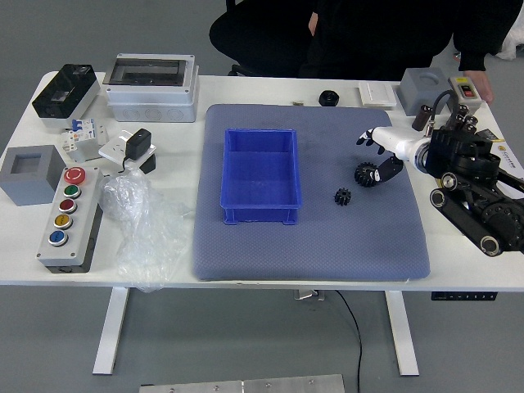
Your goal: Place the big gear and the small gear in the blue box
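Blue box upright on the blue-grey mat, open side up; taken as landmark. Big gear, black, on the mat well to the right of the box. Small gear nearer the box on that same side, between it and the big gear, a little closer to the bench's near edge.

Right hand right of the box, reaching in over the big gear. Released: fingers spread, thumb to the near side of the gear, other digits beyond it, nothing grasped. Whether any fingertip touches the gear, cannot tell.

Beyond the box and to its right: black round knob, white flat plate, grey block. Left of the box: crumpled clear plastic bag, then button panel; farther left, a second grey block. White case with dark window, beyond the box and to its left.

Person at the far side, cut off above. One of the person's hands at the far right corner, partly hidden; the other barely shows. Right forearm covers part of the yellow-and-white sheet. Bag's contents hard to make out.
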Controlling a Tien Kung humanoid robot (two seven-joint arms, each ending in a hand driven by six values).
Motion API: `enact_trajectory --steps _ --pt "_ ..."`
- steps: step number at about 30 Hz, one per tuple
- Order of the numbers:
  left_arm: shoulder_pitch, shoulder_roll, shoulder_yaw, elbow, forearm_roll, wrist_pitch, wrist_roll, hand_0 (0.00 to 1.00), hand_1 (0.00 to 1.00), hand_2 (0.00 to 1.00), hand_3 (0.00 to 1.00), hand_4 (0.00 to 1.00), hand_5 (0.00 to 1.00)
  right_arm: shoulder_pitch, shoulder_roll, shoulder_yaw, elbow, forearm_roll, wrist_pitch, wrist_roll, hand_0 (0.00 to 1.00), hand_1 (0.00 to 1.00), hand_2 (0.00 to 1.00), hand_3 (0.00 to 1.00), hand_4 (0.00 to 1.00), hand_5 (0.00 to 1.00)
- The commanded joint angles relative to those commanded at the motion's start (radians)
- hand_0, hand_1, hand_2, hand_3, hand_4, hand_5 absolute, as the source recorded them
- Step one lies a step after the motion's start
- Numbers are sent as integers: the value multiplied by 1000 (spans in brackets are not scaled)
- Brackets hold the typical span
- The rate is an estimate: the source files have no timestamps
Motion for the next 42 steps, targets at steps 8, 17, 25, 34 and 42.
enact_trajectory --steps 8,17,25,34,42 --pt "-2 -1 9 0 -3 2 -1 860 830 829 780 594 373 20 -4 -37 -50 41 -11 13 742 717 856 852 676 29" --pt "-12 -7 24 0 -6 1 -1 860 830 829 781 594 372 33 2 -61 -90 68 -14 18 744 717 862 852 680 25" --pt "-19 -10 35 0 -11 2 0 860 830 829 780 593 371 46 13 -81 -120 88 -13 20 745 716 863 851 682 24" --pt "-30 -12 40 0 -13 3 0 860 830 829 781 594 371 59 21 -96 -142 102 -11 21 748 716 861 847 687 21" --pt "-38 -15 45 1 -15 3 0 860 830 829 781 594 371 67 30 -109 -156 111 -10 21 749 715 860 845 689 21"
